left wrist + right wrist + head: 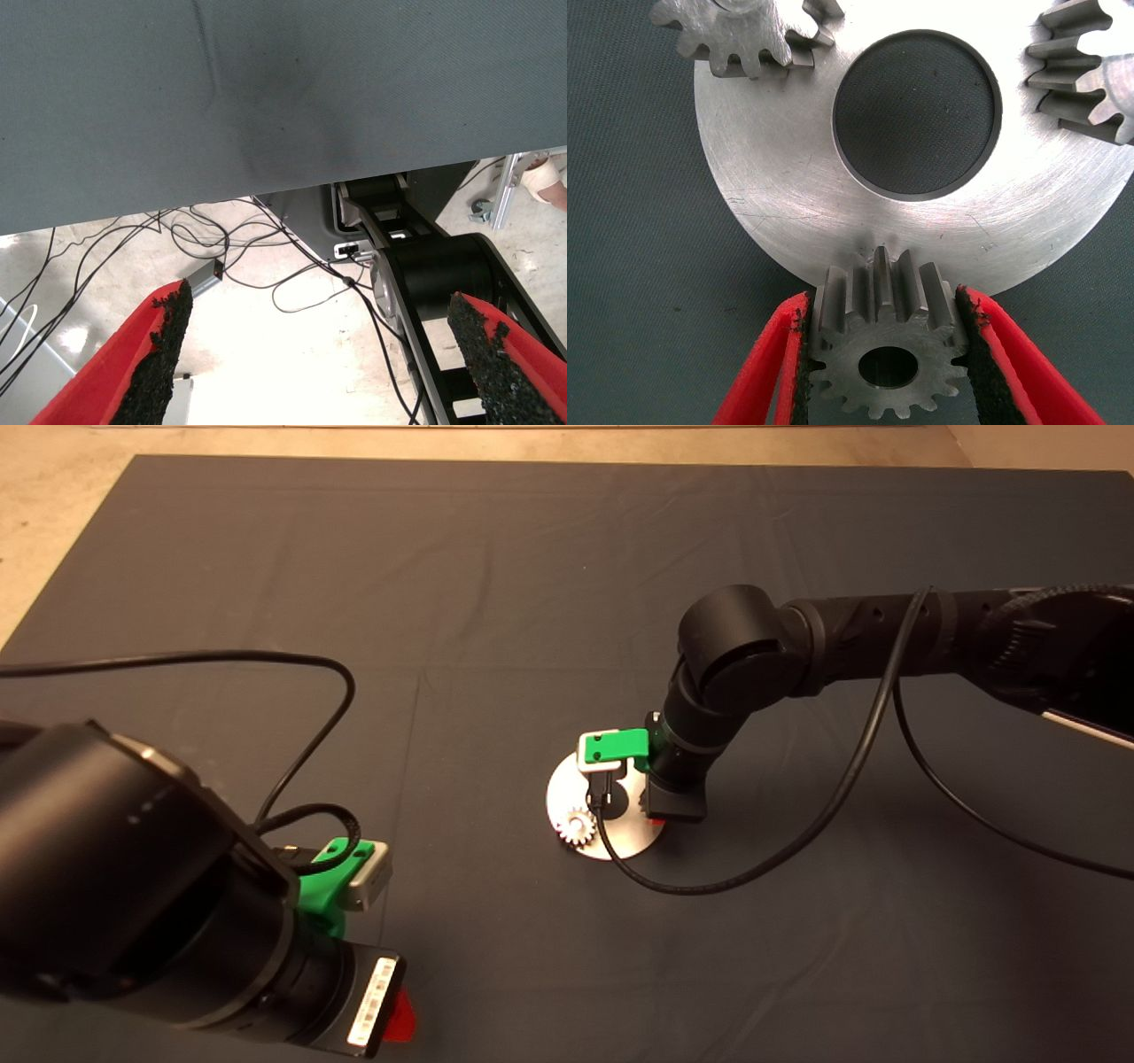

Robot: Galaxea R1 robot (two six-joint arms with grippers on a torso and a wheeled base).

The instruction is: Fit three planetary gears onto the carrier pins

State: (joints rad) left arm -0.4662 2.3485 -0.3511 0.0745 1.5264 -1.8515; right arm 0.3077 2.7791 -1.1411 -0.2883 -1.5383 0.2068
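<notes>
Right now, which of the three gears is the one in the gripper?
The gear at the disc's edge, pinched between the right gripper's red fingers. The other two gears sit on the disc, untouched.

Setting: robotics lab or test bench. Evidence: wide desk covered by a dark grey cloth mat [532,584]; bare pale concrete floor [266,354] strewn with loose black cables [195,230]; black robot base [443,283] beside an aluminium frame post [509,186].
</notes>
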